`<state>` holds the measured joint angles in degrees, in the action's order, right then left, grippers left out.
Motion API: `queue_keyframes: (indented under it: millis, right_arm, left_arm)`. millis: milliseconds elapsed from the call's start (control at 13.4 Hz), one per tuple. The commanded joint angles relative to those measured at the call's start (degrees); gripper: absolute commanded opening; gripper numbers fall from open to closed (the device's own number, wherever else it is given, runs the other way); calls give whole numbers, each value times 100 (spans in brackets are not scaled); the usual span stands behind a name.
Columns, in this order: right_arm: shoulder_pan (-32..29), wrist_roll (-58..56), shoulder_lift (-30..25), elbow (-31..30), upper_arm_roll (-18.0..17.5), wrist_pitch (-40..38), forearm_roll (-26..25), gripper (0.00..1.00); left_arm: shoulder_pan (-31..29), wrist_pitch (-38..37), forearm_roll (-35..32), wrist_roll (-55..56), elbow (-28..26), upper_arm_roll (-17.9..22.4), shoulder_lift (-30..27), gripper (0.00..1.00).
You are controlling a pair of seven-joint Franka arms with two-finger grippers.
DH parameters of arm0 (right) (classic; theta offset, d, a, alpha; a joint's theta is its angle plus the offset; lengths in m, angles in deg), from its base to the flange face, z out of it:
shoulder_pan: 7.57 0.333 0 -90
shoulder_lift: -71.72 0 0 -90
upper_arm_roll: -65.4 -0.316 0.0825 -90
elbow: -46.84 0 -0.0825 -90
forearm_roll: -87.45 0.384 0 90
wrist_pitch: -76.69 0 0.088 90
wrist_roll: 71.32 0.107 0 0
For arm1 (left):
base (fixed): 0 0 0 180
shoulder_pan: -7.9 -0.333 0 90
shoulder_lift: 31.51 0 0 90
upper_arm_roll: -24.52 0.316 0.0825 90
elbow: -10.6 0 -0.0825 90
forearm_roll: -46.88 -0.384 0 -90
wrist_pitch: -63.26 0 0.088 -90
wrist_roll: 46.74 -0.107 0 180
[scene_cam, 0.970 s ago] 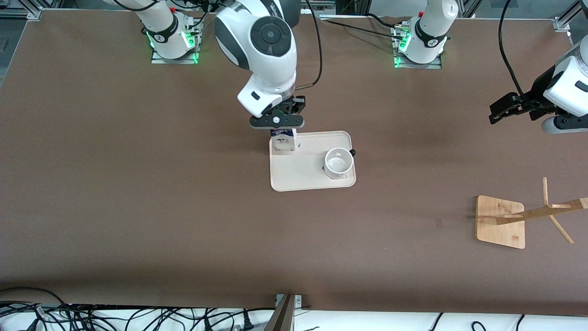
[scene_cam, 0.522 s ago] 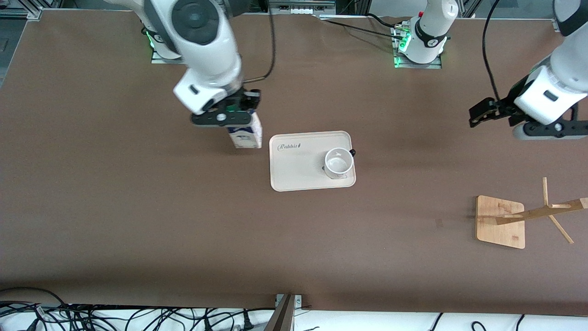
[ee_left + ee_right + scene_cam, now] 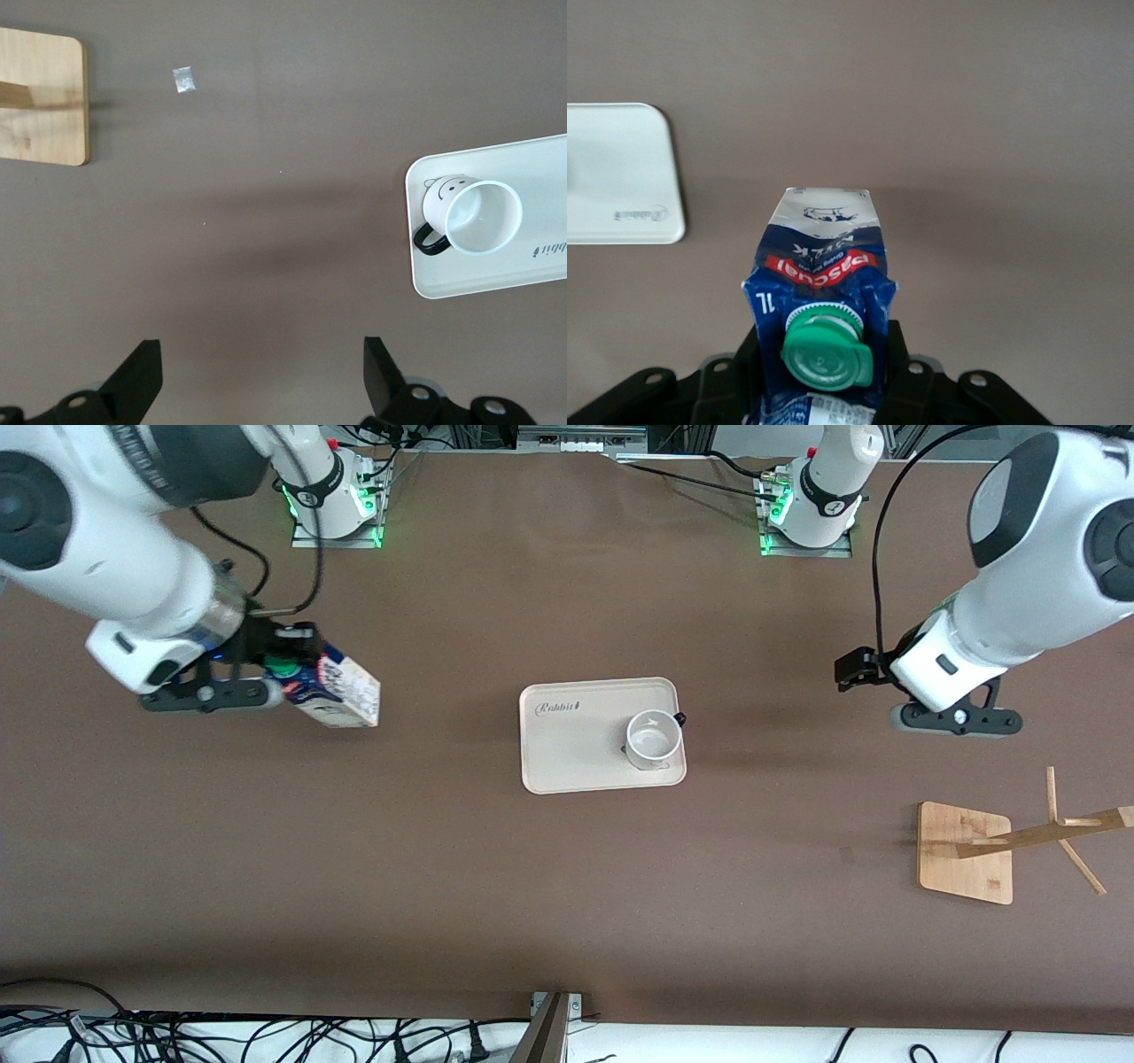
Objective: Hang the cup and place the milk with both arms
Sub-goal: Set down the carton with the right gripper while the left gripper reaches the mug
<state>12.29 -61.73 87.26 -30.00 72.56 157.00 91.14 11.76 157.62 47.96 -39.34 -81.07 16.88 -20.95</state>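
Over table [image 3: 496, 886], right gripper [image 3: 266, 677] clamps milk [image 3: 341, 691].

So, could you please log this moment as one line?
right pincer: shut on milk, above table | left pincer: open, empty, above table | cup: on tray

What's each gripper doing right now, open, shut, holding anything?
Left gripper: open, empty, over bare table between the tray and the wooden rack.
Right gripper: shut on the milk, toward the right arm's end.
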Motion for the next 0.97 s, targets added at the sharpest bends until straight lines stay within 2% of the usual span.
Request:
queue_keyframes:
  millis: [0, 299, 522, 746, 896]
  right_arm:
    - [-455, -474, -262, -725, -110, 256, 27, 55]
    - [-746, -879, -701, -1937, -119, 1187, -35, 55]
    - [-852, -940, -833, -2492, -118, 1706, -61, 55]
    - [-861, -1099, -1078, -3194, -119, 2321, -333, 55]
    - [-896, -1108, -1184, -3433, -118, 2455, -342, 55]
  left_arm:
    - [88, 267, 94, -213, 62, 34, 148, 100]
    - [526, 1023, 94, -221, -78, 34, 403, 100]
    - [966, 1435, 94, -221, -394, 26, 412, 100]
    - [1300, 1866, 86, -221, -640, 26, 482, 100]
    - [1607, 2086, 77, -221, -772, 26, 509, 100]
